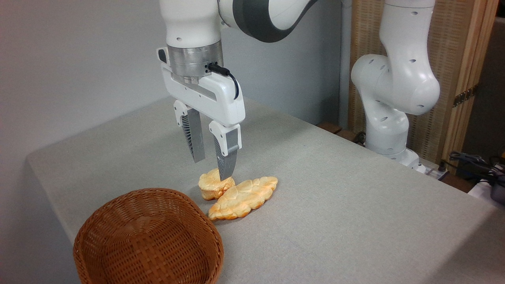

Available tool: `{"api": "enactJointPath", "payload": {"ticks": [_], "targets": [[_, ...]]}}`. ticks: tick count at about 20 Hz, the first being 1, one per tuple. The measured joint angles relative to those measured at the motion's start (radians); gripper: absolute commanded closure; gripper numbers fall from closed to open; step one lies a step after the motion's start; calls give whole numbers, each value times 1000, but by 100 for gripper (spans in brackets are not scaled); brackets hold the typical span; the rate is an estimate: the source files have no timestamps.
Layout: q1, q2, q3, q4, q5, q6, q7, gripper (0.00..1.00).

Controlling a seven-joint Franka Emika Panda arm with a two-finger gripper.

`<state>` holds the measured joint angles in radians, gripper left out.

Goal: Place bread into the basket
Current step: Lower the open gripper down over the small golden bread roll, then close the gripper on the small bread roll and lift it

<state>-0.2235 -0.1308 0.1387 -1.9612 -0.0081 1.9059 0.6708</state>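
Observation:
The bread (212, 187), a small chunky golden bun with a pale lumpy top, lies on the grey table just behind the basket. My gripper (213, 169) hangs open right above it, fingers pointing down. The nearer fingertip (226, 173) overlaps the bun's top right edge in the picture; the farther finger ends a little higher to the left. Nothing is held between the fingers. The basket (118, 221), a round brown wicker bowl, stands empty at the table's front left corner.
A longer flat braided loaf (244, 197) lies against the bun's right side. The arm's white base (388, 134) stands at the table's far right edge, with cables (473, 161) beyond it. A grey wall rises behind the table (335, 205).

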Motion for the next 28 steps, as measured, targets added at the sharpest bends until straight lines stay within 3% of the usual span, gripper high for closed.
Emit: {"api": "enactJointPath", "payload": {"ticks": [13,17,24,28], "targets": [[-4,13,-2,0,-1,-1,27,0],[-44,53,-12,-11,-3,-1,30,0],[-98,122,-14,-33,-95,-1,30,0],[-103,131,-14,-37,-110,-1,35,0]]}}
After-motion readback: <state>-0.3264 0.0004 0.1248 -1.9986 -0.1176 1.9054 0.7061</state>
